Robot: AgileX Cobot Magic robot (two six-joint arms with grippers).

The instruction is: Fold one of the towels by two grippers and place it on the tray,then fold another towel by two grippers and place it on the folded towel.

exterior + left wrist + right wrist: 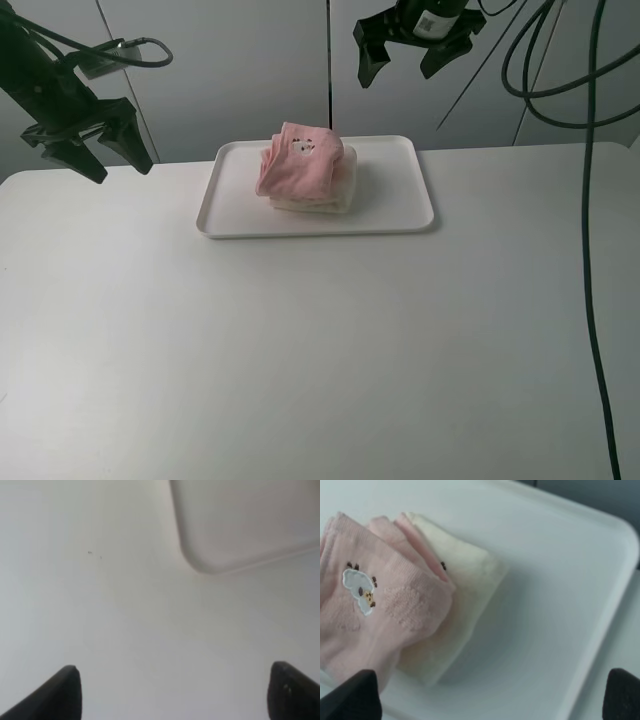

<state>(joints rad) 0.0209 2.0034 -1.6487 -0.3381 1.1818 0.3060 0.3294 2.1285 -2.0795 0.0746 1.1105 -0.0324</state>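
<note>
The folded pale pink towel (295, 165) lies on top of the folded cream-white towel (318, 206), both stacked left of centre on the white tray (390, 200). My right gripper (397, 78) hangs open in the air above the tray's back edge, holding nothing. In the right wrist view the pink towel (375, 605) with its small white patch covers most of the cream towel (465, 575) on the tray (560, 605), and the right gripper (490, 695) is spread wide. My left gripper (122, 172) is open and raised at the table's far left, off the tray.
The left wrist view shows bare white table, one rounded tray corner (240, 525) and the wide-apart left gripper (177, 695). Black cables (590, 250) hang down the right side. A grey wall stands behind the table.
</note>
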